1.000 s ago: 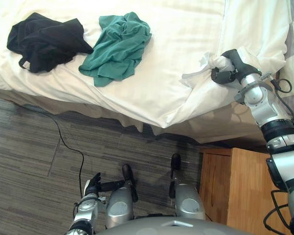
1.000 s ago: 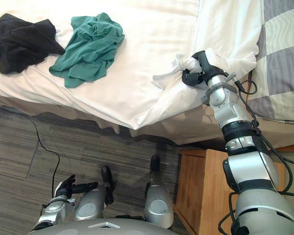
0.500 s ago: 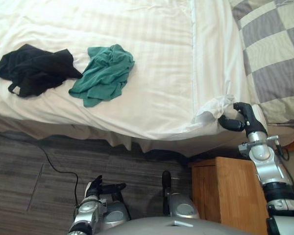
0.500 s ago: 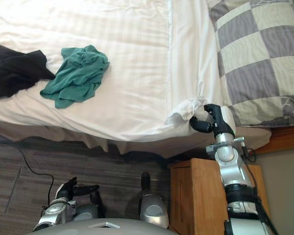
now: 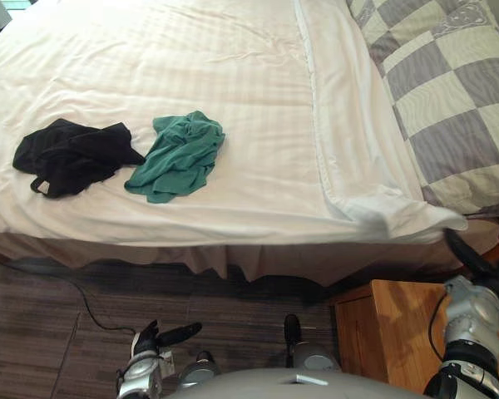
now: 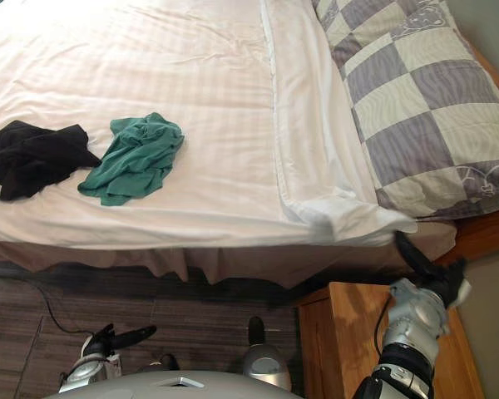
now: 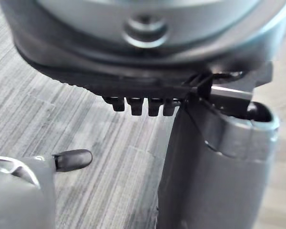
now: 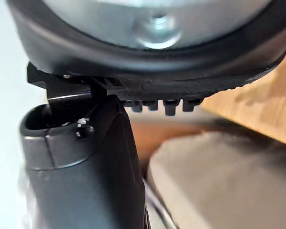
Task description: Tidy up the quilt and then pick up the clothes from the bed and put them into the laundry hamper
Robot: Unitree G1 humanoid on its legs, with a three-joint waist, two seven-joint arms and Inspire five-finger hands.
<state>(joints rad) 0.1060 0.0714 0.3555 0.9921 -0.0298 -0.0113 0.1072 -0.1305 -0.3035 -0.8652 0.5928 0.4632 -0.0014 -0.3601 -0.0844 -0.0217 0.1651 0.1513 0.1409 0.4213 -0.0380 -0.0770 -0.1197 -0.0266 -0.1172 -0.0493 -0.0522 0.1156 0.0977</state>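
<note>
Now our right hand (image 5: 474,259), fingers spread at 4 o'clock, has released the quilt (image 5: 233,75), whose near corner is still bunched; left hand (image 5: 162,337) idles relaxed at 7 o'clock. Clothes (image 5: 179,154) come after straightening it.

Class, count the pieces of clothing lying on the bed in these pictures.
2: a black garment on the quilt toward the robot's left, and a green garment right beside it. None seems hidden.
</note>
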